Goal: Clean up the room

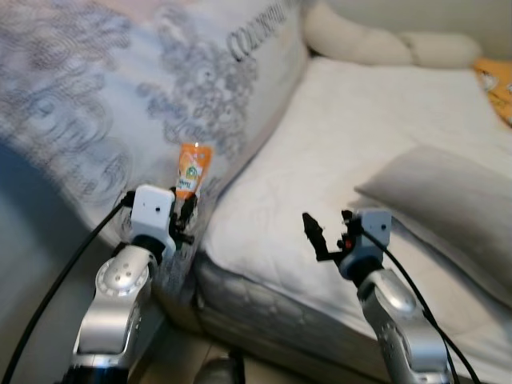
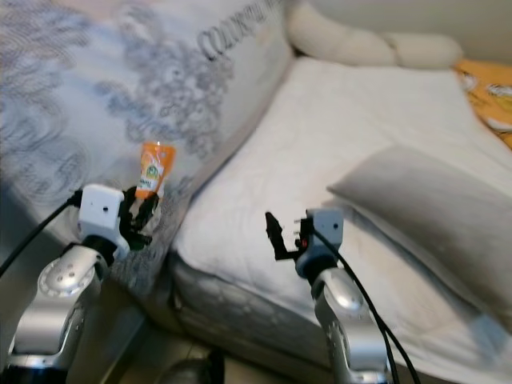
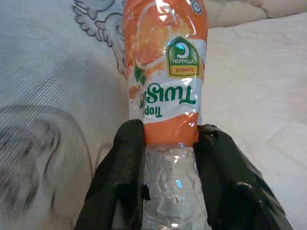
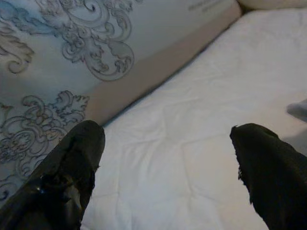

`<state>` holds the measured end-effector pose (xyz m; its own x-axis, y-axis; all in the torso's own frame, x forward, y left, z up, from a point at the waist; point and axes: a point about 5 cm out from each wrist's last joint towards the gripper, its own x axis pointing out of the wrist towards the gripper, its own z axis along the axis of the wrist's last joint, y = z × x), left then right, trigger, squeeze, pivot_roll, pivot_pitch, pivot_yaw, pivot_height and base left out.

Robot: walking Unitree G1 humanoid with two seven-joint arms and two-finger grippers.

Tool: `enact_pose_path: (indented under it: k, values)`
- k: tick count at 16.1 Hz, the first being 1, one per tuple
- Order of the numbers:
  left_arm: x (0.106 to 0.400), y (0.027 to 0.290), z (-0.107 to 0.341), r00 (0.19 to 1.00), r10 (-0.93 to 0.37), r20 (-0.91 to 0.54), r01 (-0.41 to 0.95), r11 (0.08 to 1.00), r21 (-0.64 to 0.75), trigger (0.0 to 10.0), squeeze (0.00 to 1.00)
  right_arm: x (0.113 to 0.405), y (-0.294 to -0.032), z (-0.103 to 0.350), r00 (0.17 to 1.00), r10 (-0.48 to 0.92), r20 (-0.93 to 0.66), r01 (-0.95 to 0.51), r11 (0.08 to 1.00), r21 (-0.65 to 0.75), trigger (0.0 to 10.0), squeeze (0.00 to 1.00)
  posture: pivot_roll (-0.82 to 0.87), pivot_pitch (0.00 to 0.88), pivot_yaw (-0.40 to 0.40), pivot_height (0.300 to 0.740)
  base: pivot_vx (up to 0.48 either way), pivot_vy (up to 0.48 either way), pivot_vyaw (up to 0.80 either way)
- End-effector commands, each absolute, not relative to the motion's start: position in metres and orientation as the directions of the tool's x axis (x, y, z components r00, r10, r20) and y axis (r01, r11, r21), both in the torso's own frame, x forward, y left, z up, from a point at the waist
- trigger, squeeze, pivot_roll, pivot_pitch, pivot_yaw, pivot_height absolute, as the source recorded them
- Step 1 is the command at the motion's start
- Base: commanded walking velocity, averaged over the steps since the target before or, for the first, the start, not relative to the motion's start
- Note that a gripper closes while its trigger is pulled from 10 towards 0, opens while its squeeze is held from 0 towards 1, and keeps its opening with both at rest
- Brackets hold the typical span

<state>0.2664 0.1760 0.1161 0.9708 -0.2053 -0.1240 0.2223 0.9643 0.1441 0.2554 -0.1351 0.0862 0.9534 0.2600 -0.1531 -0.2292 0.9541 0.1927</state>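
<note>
We see the left pincer (image 3: pixel 165 158) closed on a plastic bottle (image 3: pixel 165 86) — its two black fingers (image 3: pixel 122 177) press on either side of the clear, crinkled neck end, just next to the orange label. The bottle points forward out of the pincer, its orange-and-white wrapper printed with green lettering and an orange fruit picture. From the head cameras, the held bottle (image 1: pixel 192 170) reaches out beyond the left pincer (image 1: pixel 186 214) in front of a large patterned duvet (image 1: pixel 120 88), pale blue-grey with scrolling ornaments, which hangs just behind the pincer.

To the right of that pincer lies the bed (image 1: pixel 360 128), covered with a white quilted sheet. The right pincer (image 1: pixel 328 232) hovers over the near edge of the mattress, well apart from the bottle — its fingers (image 4: pixel 72 167) are spread wide with nothing between them, and below them we see the white sheet and the edge of the duvet.

Beyond the right pincer, a grey pillow (image 1: pixel 448 200) rests on the bed. Farther off, at the head of the bed, a cream bolster (image 1: pixel 376 44) lies across it, and something orange (image 1: pixel 498 84) lies at the far right edge.
</note>
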Motion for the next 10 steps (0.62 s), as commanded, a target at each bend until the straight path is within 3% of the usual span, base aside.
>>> enact_pose_path:
  k: [1,6,8,10]
  values:
    - [0.2696,0.1719,0.1234,0.968,-0.226,-0.110,0.243,0.955,0.170,10.0,0.00,0.2560,-0.1378,0.0880,0.960,0.241,-0.141,-0.211,0.957,0.201,10.0,0.00,0.08,0.000,0.072,0.740,0.000,-0.352,0.00]
    - [0.2706,0.1703,0.1213,0.965,-0.227,-0.128,0.246,0.956,0.158,10.0,0.00,0.2553,-0.1392,0.0883,0.963,0.234,-0.135,-0.206,0.959,0.194,10.0,0.00,0.08,0.000,0.077,0.740,0.000,-0.349,0.00]
    - [0.2711,0.1725,0.1189,0.973,-0.191,-0.131,0.209,0.968,0.136,10.0,0.00,0.2559,-0.1381,0.0899,0.952,0.276,-0.134,-0.259,0.957,0.128,10.0,0.00,0.08,0.000,0.069,0.740,0.000,-0.172,0.00]
    - [0.2722,0.1761,0.1156,0.977,-0.151,-0.148,0.167,0.981,0.102,10.0,0.00,0.2568,-0.1376,0.0900,0.947,0.291,-0.138,-0.278,0.955,0.104,10.0,0.00,0.08,0.000,0.063,0.740,0.000,0.000,0.80]
